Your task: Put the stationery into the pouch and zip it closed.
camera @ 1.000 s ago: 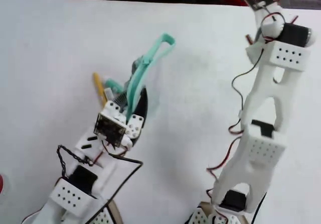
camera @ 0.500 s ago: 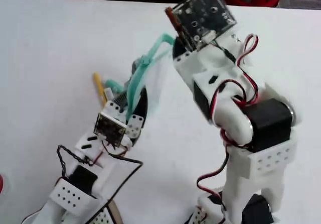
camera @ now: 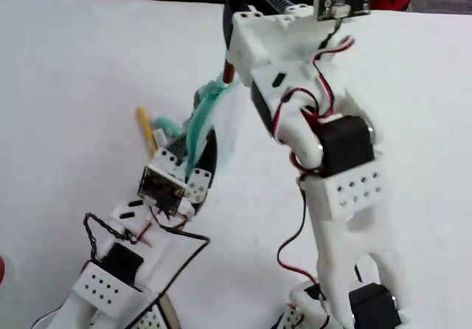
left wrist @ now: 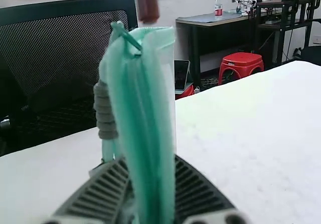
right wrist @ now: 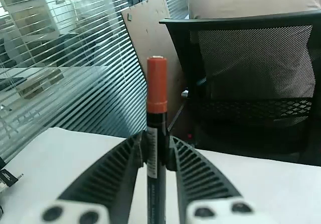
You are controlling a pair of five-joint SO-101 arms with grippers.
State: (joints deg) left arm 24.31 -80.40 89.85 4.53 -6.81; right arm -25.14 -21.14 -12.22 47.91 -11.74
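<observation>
Pouch (left wrist: 143,113) pinched upright in left gripper (left wrist: 145,166); marker (right wrist: 156,98), clamped in right gripper (right wrist: 155,143), just above pouch, not yet in; yellow pencil (camera: 145,130) beside pouch and zipping outstanding.

No text, number or sign can be read here. The marker (right wrist: 156,148) carries faint print on its barrel. It is too small to make out.

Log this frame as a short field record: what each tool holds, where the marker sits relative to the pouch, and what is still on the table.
left tool: shut on translucent green-edged plastic pouch, held upright
right tool: shut on black marker with red-brown cap
marker vs pouch: cap end just above the pouch's top edge, not yet inside
on table: yellow pencil lying on white table, beside the left tool
zip state: cannot tell
</observation>
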